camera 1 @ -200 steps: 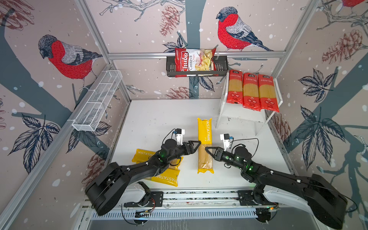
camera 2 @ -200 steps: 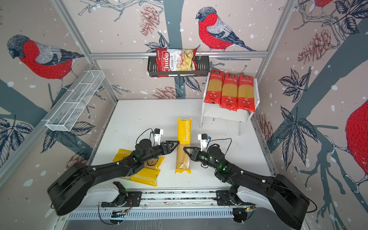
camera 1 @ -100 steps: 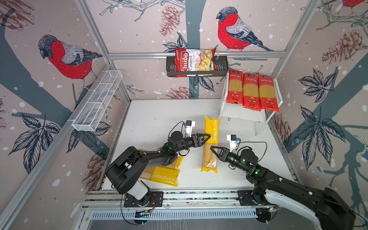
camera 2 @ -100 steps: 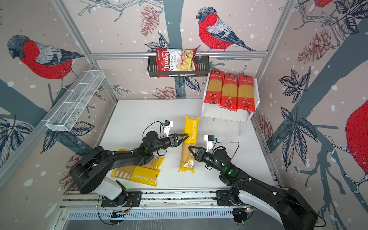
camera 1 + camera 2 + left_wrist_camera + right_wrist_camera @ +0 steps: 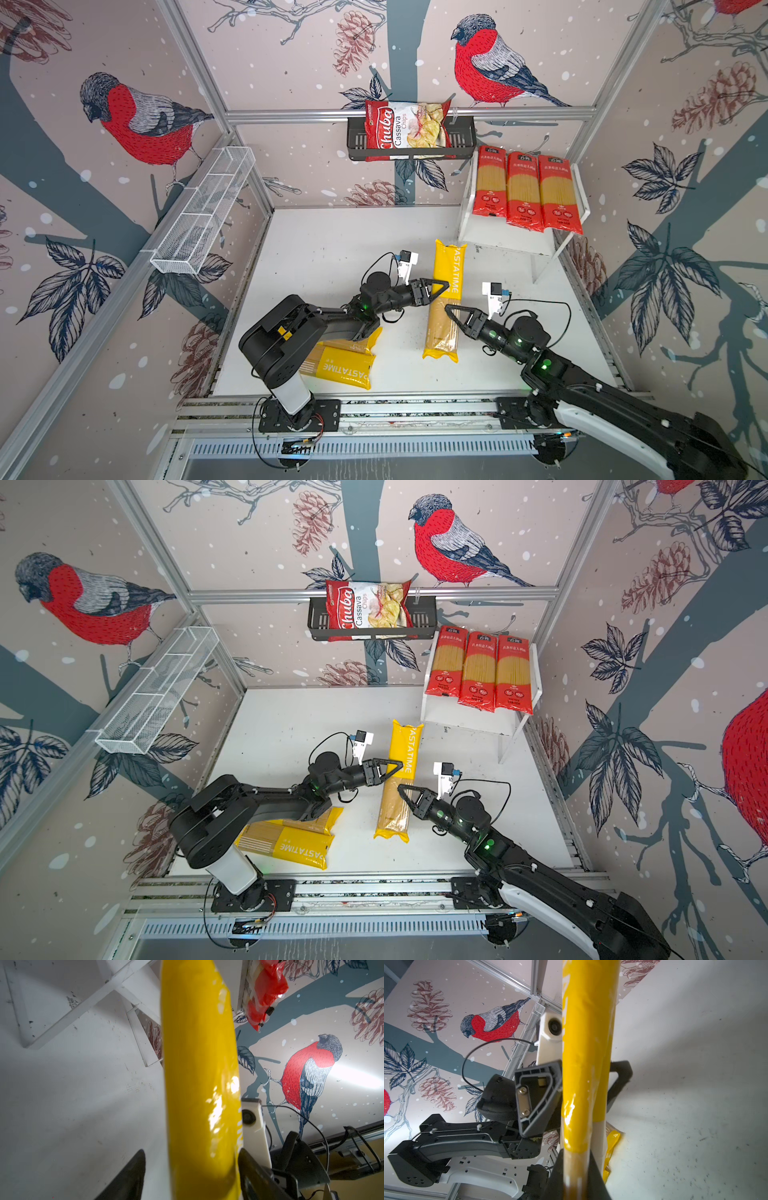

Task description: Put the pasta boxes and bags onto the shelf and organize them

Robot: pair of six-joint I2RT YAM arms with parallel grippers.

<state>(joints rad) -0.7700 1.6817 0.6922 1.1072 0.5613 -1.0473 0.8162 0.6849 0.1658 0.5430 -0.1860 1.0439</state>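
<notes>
1. The shelf (image 5: 507,245) stood in a back corner of the surface (image 5: 332,249).
2. Three red packets (image 5: 524,192) lay side by side on the shelf's top board, their front ends hanging over its edge.
3. One yellow packet (image 5: 444,305) was held in the air lengthwise just in front of the shelf, its PASTATIME end nearest the lower board but not touching it.
4. The right jaws were closed on this packet at its clear middle, farther from the shelf; in the right wrist view the packet (image 5: 583,1064) ran straight between them.
5. The left jaws stood open astride the same packet at its yellow part, closer to the shelf. In the left wrist view one finger (image 5: 251,1178) met the wrapper and the other (image 5: 128,1180) stood clear of it.
6. The packet's near end did not rest on the surface.
7. Two more yellow packets (image 5: 343,365) lay overlapped well away from the shelf, partly under the left arm (image 5: 316,324).
</notes>
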